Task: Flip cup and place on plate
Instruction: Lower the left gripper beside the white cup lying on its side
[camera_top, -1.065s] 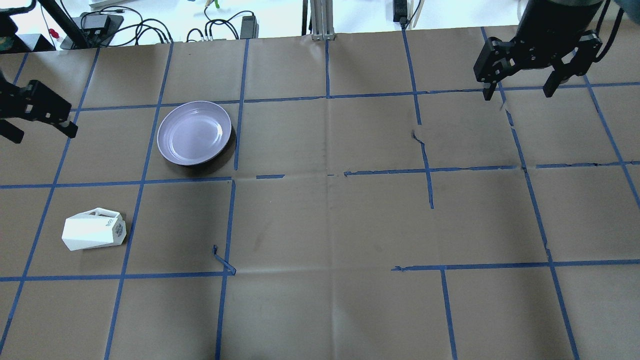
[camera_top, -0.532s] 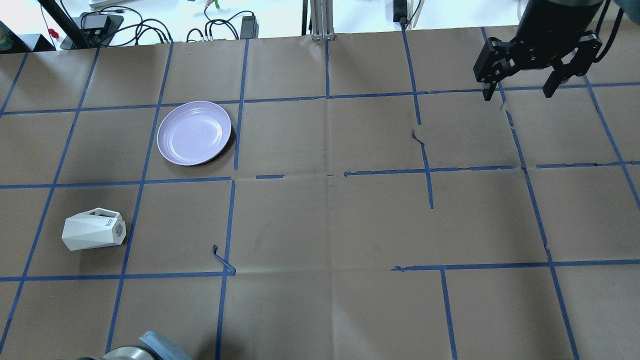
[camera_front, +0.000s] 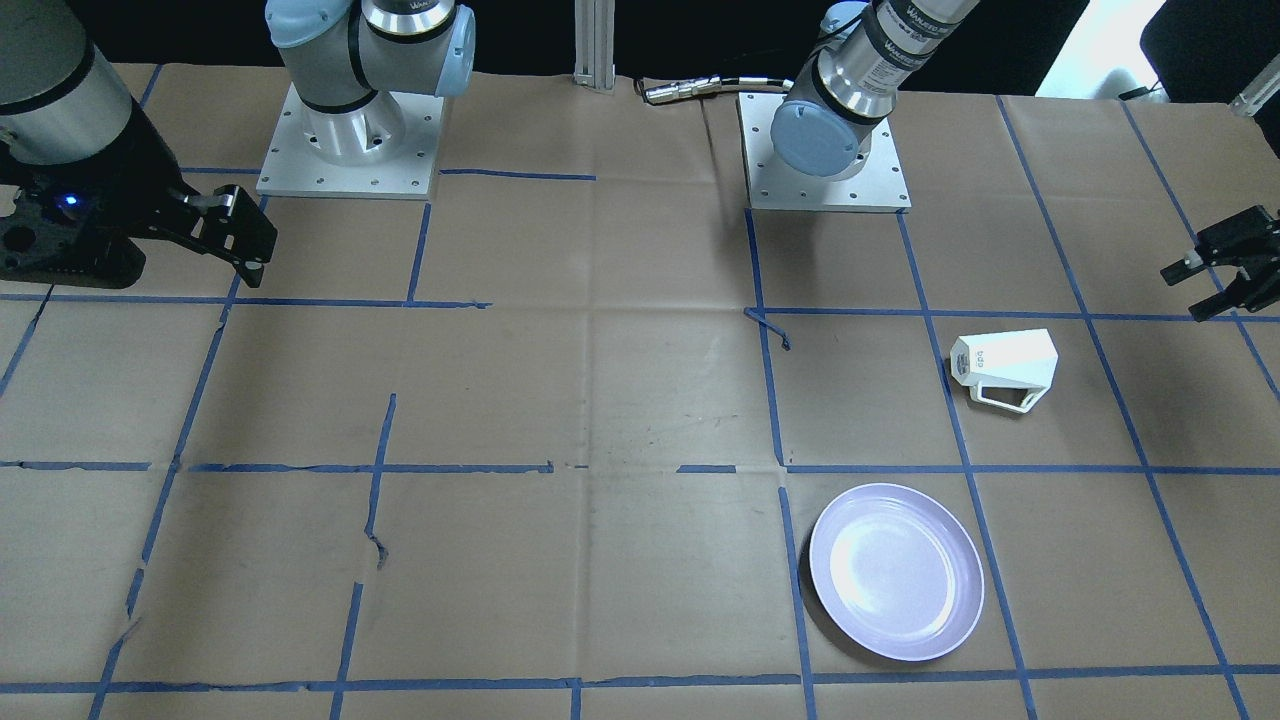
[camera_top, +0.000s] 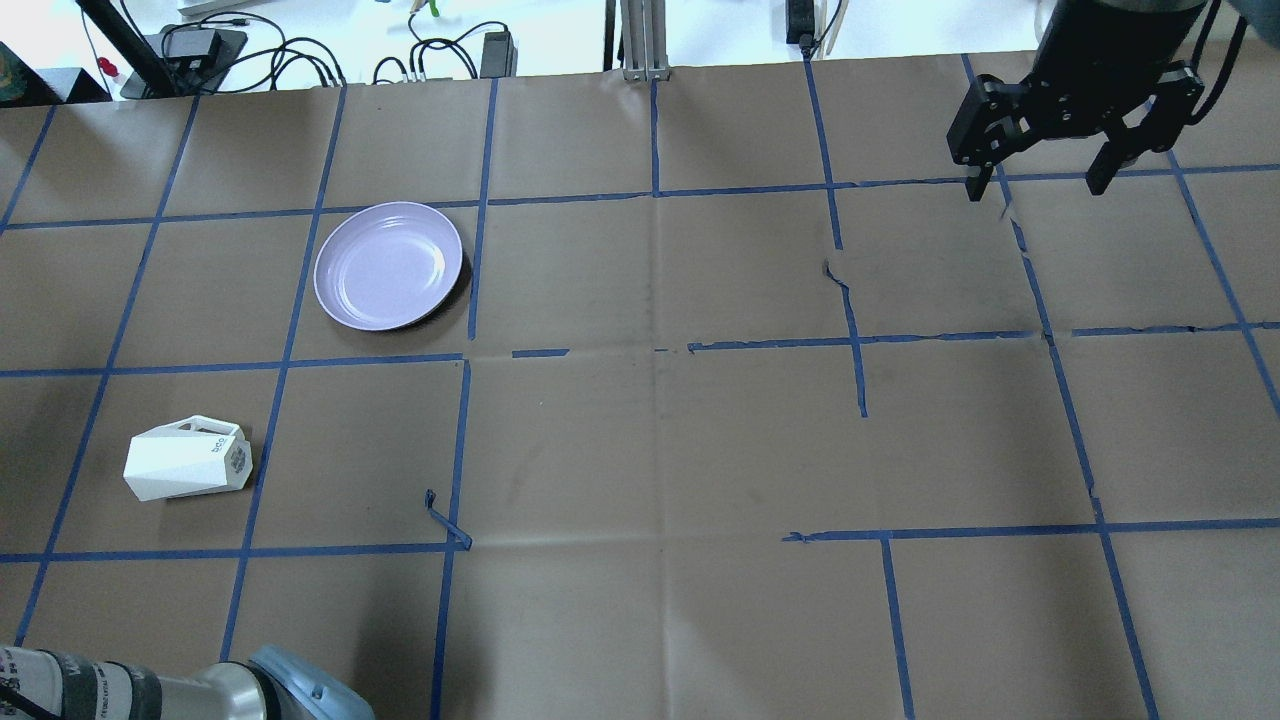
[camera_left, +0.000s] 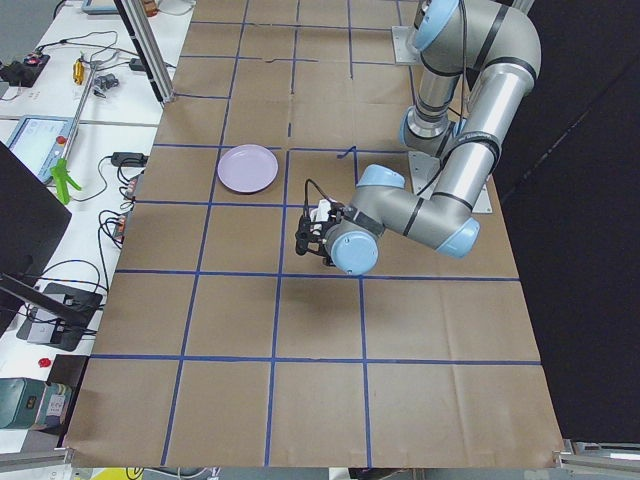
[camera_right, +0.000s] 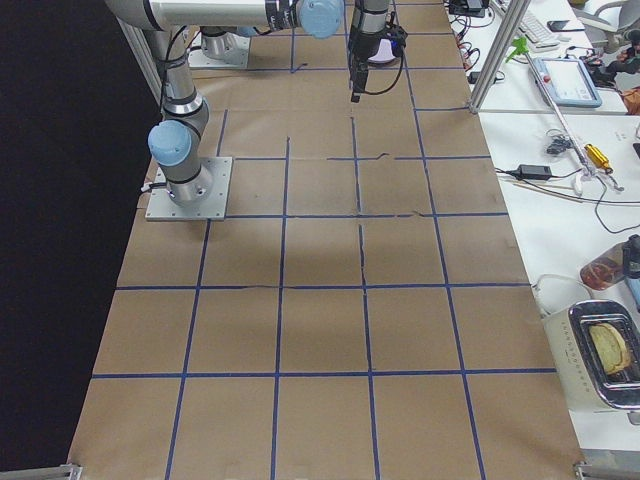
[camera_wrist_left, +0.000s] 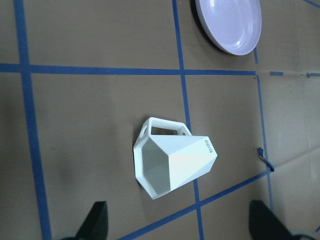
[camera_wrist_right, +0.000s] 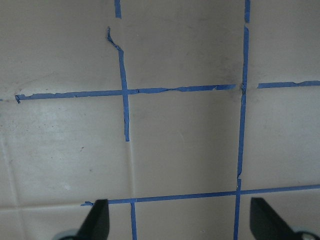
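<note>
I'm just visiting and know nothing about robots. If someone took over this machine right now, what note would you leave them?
Left gripper: open, empty, near the cup but not touching it.
Right gripper: open, empty, over the far other side of the table.
Cup: lying on its side on the table, apart from the plate.
Plate: empty.
Done: nothing yet.
Left: grasp the cup, flip it, set it on the plate.

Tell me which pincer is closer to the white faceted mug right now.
Left. The left pincer hovers open a short way from the white faceted mug, which lies on its side. The right pincer hangs open far off on the opposite side.
</note>
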